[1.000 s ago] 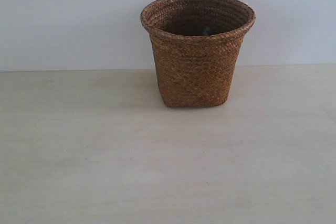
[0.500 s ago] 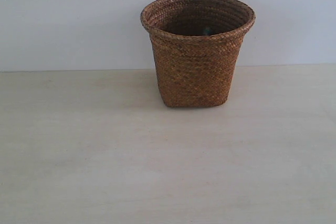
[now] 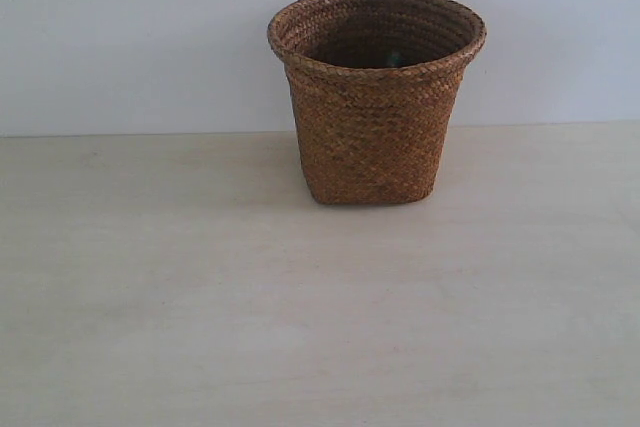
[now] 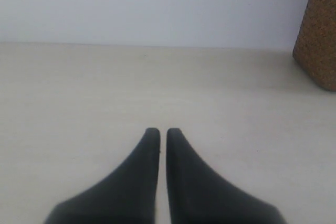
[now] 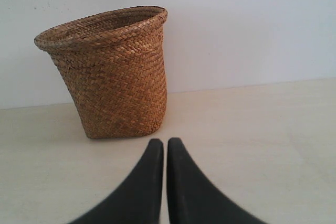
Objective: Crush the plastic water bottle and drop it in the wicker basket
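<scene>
The brown wicker basket [image 3: 368, 137] stands upright at the back of the table, close to the wall. Its inside is dark, with a small dull glint that I cannot identify. The plastic water bottle is hidden from every view. My left gripper [image 4: 159, 132] is shut with nothing between its black fingers and hovers over bare table; the wicker basket [image 4: 319, 35] shows only at the edge of that view, well away. My right gripper [image 5: 164, 142] is shut and empty too, pointing at the wicker basket [image 5: 115, 85] a short way ahead. Neither gripper appears in the exterior view.
The pale wooden table [image 3: 200, 297] runs back to a plain white wall [image 3: 130, 37] just behind the basket. Nothing else stands on the table in these views.
</scene>
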{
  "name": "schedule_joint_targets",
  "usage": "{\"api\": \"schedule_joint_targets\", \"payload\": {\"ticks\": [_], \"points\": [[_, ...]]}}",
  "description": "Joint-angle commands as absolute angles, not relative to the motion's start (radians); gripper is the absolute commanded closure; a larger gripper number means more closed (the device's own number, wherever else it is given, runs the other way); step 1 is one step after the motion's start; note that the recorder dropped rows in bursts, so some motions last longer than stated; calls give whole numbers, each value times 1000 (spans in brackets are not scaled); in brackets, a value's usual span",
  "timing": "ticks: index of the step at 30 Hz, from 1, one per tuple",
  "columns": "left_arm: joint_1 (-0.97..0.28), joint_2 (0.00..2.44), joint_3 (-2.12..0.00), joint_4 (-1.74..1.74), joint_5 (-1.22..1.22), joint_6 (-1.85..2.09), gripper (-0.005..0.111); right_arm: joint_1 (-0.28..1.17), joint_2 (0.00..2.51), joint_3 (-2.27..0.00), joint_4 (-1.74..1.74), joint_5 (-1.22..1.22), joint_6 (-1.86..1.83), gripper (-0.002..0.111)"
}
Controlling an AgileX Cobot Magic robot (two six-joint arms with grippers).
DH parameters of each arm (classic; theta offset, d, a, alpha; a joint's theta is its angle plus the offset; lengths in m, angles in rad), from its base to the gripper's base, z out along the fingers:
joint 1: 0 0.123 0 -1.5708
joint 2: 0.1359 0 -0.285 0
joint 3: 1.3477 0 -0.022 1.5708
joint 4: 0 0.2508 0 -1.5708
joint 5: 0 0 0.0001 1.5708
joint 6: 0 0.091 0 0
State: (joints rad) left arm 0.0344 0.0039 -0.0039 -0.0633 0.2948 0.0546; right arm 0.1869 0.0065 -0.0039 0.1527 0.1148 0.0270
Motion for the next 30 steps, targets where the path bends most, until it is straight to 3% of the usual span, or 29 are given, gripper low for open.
{"api": "schedule_joint_targets", "payload": {"ticks": [1,30], "points": [[38,0,0,-63,296,46,103,182,0,0,151,106,24,108],[38,0,0,-63,296,46,103,182,0,0,129,68,0,108]]}}
